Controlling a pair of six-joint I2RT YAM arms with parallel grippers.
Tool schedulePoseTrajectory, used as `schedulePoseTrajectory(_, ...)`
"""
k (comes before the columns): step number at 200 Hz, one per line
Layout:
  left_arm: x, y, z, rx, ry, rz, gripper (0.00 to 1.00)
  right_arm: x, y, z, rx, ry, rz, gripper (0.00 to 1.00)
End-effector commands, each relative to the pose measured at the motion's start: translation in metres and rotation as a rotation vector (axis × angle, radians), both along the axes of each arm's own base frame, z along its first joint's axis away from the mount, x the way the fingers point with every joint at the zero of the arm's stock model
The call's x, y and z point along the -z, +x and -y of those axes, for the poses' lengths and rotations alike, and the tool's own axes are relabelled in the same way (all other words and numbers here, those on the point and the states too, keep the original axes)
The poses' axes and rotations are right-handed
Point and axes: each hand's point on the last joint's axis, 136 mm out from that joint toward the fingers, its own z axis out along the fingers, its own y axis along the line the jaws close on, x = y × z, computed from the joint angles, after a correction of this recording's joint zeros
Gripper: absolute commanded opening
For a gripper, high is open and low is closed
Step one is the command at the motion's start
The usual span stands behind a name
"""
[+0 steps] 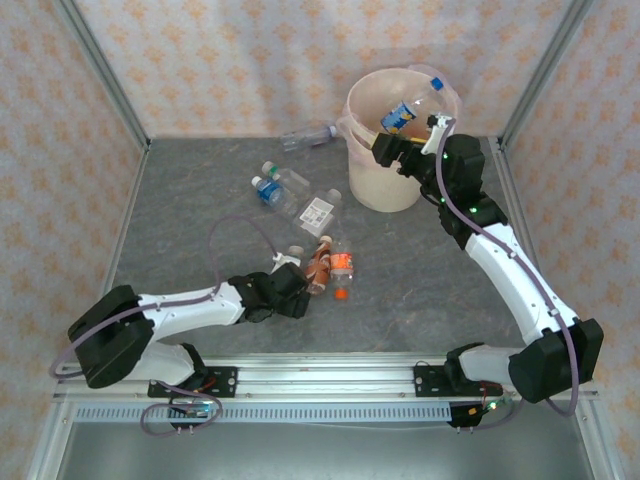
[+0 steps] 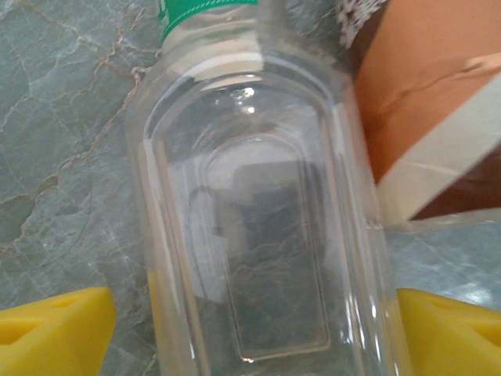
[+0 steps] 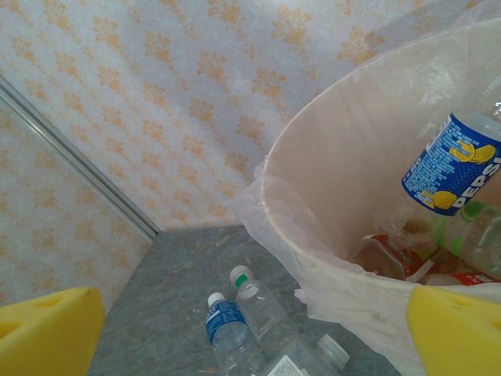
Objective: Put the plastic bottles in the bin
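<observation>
- The bin (image 1: 380,185) stands at the far right of the table (image 1: 190,230), with a thin clear liner (image 3: 344,294) draped over its rim. A red-labelled bottle (image 3: 389,254) and a green-tinged bottle (image 3: 470,227) lie at its bottom. A blue-labelled bottle (image 1: 404,114) slants above them, neck toward the far right rim. I cannot tell whether it is resting or dropping.
- The right arm (image 1: 510,265) reaches up to the bin's near rim. The right gripper (image 1: 402,152) is spread wide with nothing between its fingers.
- The left arm (image 1: 190,305) lies low across the near left. The left gripper (image 1: 298,284) sits at a cluster of bottles near the table's middle.
- The coming move turns on a clear bottle with a green band (image 2: 250,219). It lies flat between the left gripper's wide-apart fingers (image 2: 55,329), its long axis running straight away from the wrist and crosswise to the closing line. One finger flanks each side wall, so closing should pinch it across its width. Whether the pads touch it yet I cannot tell.
- A brown-labelled bottle (image 2: 423,86) lies just beside it on the right and an orange-capped bottle (image 1: 342,268) beyond that. Both are close enough to be nudged.
- More bottles wait farther off. A blue-labelled bottle (image 3: 223,325), a green-banded bottle (image 3: 254,294) and a white-labelled bottle (image 1: 320,210) lie left of the bin. A plain clear bottle (image 1: 308,135) lies at the far edge.
</observation>
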Motion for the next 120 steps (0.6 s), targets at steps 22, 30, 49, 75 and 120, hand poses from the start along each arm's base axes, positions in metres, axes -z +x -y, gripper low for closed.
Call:
schedulePoseTrajectory(22,0.003,0.011,0.0,-0.011,0.043,0.064,0.84,-0.004,0.001,-0.003,-0.004,0.018,0.02,0.99)
schedulePoseTrajectory(30,0.004,0.011,0.0,-0.018,0.044,0.067,0.81,-0.003,0.002,-0.002,-0.002,0.017,0.017,0.99)
schedulePoseTrajectory(49,-0.002,0.012,0.0,-0.025,0.021,0.085,0.73,-0.002,0.002,-0.005,-0.017,0.026,0.012,0.99)
schedulePoseTrajectory(75,-0.02,0.017,-0.005,-0.065,-0.013,0.155,0.69,0.002,0.006,-0.006,-0.003,0.035,-0.008,0.99)
schedulePoseTrajectory(120,-0.058,0.023,-0.009,-0.076,-0.077,0.262,0.54,0.003,0.008,-0.005,0.011,0.046,-0.017,0.99)
